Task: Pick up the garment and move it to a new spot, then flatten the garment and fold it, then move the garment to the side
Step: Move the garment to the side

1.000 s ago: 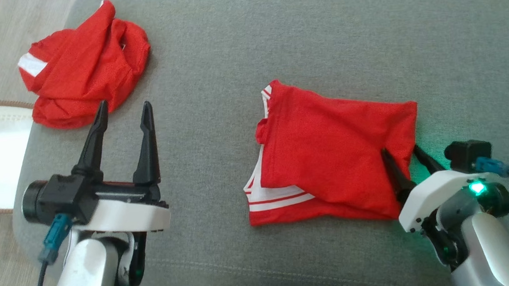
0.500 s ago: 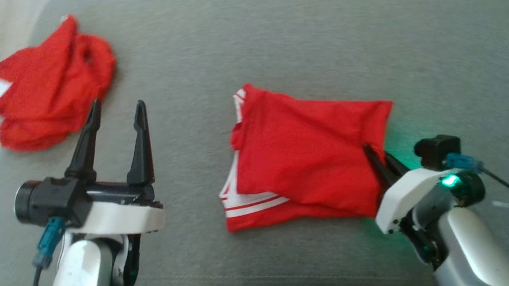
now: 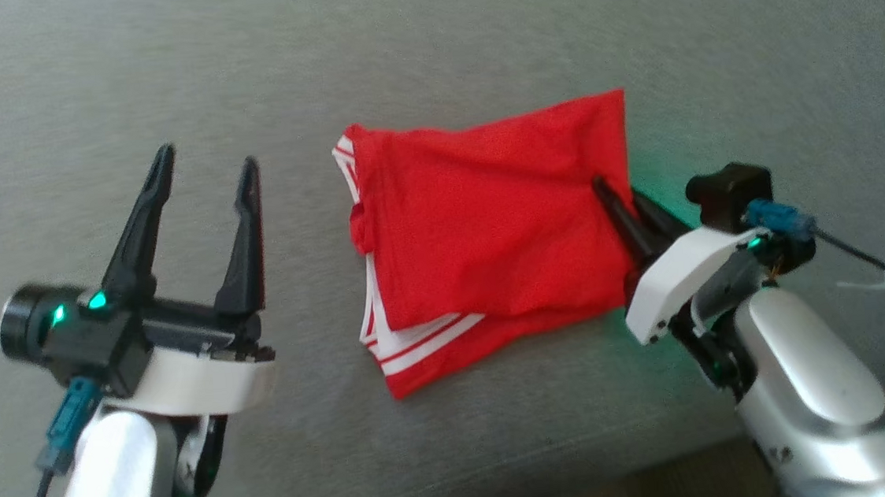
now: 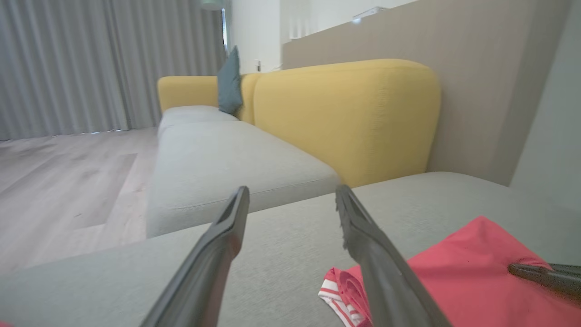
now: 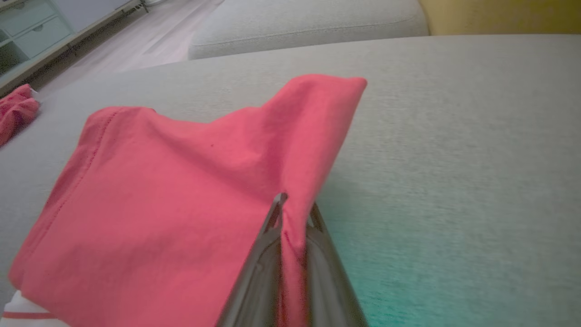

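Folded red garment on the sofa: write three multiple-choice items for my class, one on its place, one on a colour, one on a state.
1. Where does the garment lie? A) on the grey cushion B) on the wooden floor C) on a chair back
2. What colour are the stripes on its trim? A) blue B) white C) yellow
3. How is the right end effector? A) open above the garment B) shut on the garment's edge C) shut on nothing

Answers: 1 A, grey fabric surrounds it in the head view; 2 B, white bands show at its lower left corner; 3 B, the right wrist view shows red cloth pinched between the fingers.
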Controlling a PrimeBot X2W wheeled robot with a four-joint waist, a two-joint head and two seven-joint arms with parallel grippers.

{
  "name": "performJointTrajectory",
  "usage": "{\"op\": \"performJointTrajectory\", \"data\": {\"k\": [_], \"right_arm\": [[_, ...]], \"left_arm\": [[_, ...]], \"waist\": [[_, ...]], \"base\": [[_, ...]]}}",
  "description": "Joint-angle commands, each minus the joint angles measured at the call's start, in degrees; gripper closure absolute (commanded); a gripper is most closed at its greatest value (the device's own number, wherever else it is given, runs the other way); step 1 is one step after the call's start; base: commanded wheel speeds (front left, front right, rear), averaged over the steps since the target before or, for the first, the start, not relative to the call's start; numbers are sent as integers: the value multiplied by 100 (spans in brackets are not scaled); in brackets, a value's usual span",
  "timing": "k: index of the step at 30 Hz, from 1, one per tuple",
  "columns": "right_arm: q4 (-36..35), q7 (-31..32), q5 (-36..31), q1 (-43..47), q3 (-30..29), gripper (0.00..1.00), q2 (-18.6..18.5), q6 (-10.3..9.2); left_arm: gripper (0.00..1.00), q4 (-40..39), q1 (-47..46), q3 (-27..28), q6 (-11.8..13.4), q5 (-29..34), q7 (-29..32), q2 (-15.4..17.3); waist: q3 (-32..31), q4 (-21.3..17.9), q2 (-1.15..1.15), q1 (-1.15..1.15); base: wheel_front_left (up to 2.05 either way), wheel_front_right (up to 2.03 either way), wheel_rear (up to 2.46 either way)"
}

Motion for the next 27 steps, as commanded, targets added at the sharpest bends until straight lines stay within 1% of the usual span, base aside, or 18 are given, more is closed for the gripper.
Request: {"op": "performJointTrajectory", "data": {"k": [1, 9, 11, 12, 14, 17, 18, 22, 27], "right_arm": [[-103, -164, 70, -256, 112, 100, -75, -4], [71, -483, 100, -841, -136, 100, -471, -4], [80, -542, 125, -1044, -293, 100, -578, -4], [81, -579, 129, -1260, -465, 100, -698, -4], [60, -556, 125, -1453, -598, 100, -814, -4], [19, -446, 84, -1685, -775, 100, -1008, -4], [19, -446, 84, -1685, -775, 100, -1008, -4], [-111, -293, 34, -1881, -972, 100, -1256, -4], [-316, -19, -120, -1975, -1228, 100, -1435, -4]], "left_arm": [[0, -309, -337, 126, -48, 95, 65, 178], [0, -713, -589, -15, -205, 217, 397, 402], [0, -802, -628, -18, -223, 238, 471, 460], [0, -869, -665, -13, -242, 248, 527, 515], [0, -927, -700, -21, -257, 256, 577, 554], [0, -994, -744, -51, -274, 269, 629, 588], [0, -994, -744, -51, -274, 269, 629, 588], [0, -1032, -826, -111, -291, 287, 657, 596], [0, -1063, -931, -151, -318, 287, 657, 627]], "waist": [[475, -565, 0, 0], [1012, -1165, 0, 0], [1123, -1295, 0, 0], [1212, -1404, 0, 0], [1288, -1486, 0, 0], [1377, -1562, 0, 0], [1377, -1562, 0, 0], [1473, -1582, 0, 0], [1585, -1568, 0, 0]], "base": [[0, 0, 0], [0, 0, 0], [0, 0, 0], [0, 0, 0], [0, 0, 0], [0, 0, 0], [0, 0, 0], [0, 0, 0], [0, 0, 0]]}}
